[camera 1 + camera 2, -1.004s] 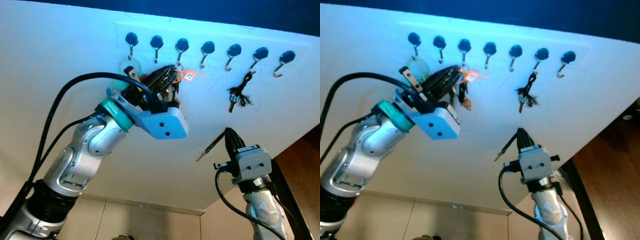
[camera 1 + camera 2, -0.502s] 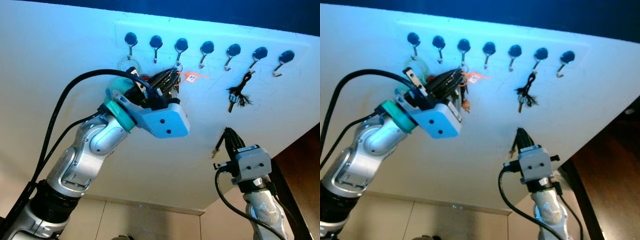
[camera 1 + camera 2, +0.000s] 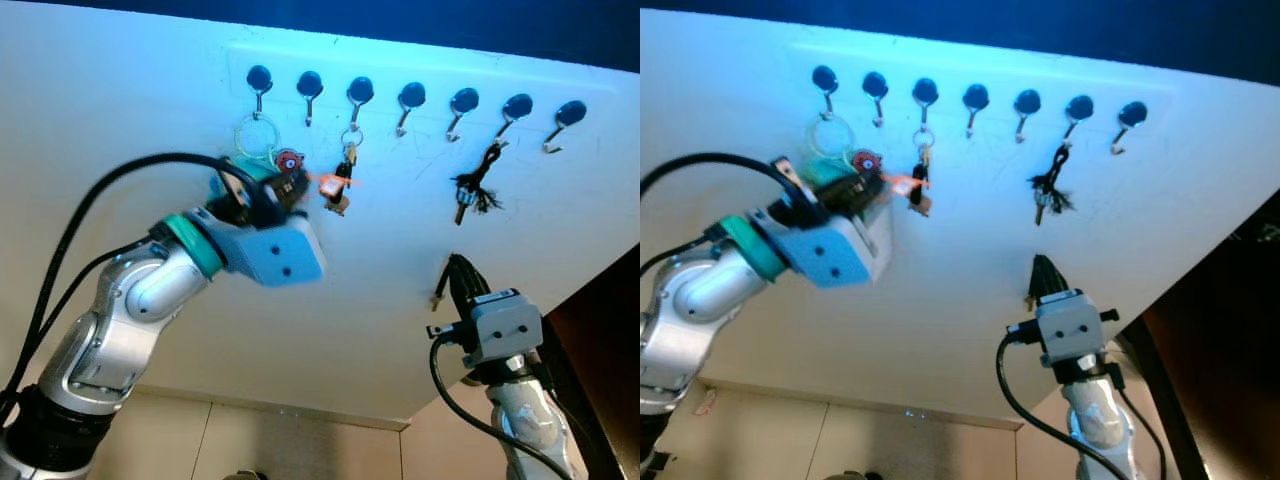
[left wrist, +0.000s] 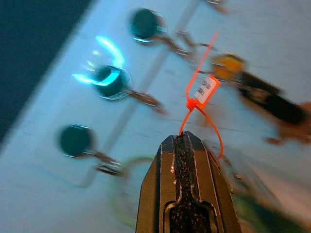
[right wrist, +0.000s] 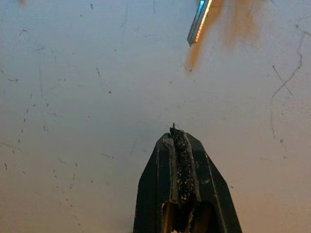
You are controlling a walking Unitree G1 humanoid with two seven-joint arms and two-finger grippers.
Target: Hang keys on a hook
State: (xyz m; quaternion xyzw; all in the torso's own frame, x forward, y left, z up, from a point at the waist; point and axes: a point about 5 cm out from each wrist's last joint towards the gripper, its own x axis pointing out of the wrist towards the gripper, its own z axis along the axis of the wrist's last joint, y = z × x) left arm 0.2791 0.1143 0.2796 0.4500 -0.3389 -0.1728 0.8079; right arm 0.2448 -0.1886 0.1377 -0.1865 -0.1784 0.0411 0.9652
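A white wall panel (image 3: 330, 280) carries a row of seven dark round-headed metal hooks (image 3: 411, 96) along its top, under a dark blue band. The bunch of keys with a silver ring hangs from the third hook from the robot's left (image 3: 360, 90), free of any gripper. A clear ring (image 3: 256, 136) hangs from the first hook, and a black tasselled key bunch (image 3: 476, 190) hangs from the sixth. The left gripper (image 3: 285, 188) sits just beside the keys, on their left and slightly below them — its black fingers (image 4: 184, 160) closed on an orange tag's thin loop. The right gripper (image 3: 456, 272) points up at the bare wall lower down, fingers (image 5: 181, 160) closed on a black cord with a key hanging from it.
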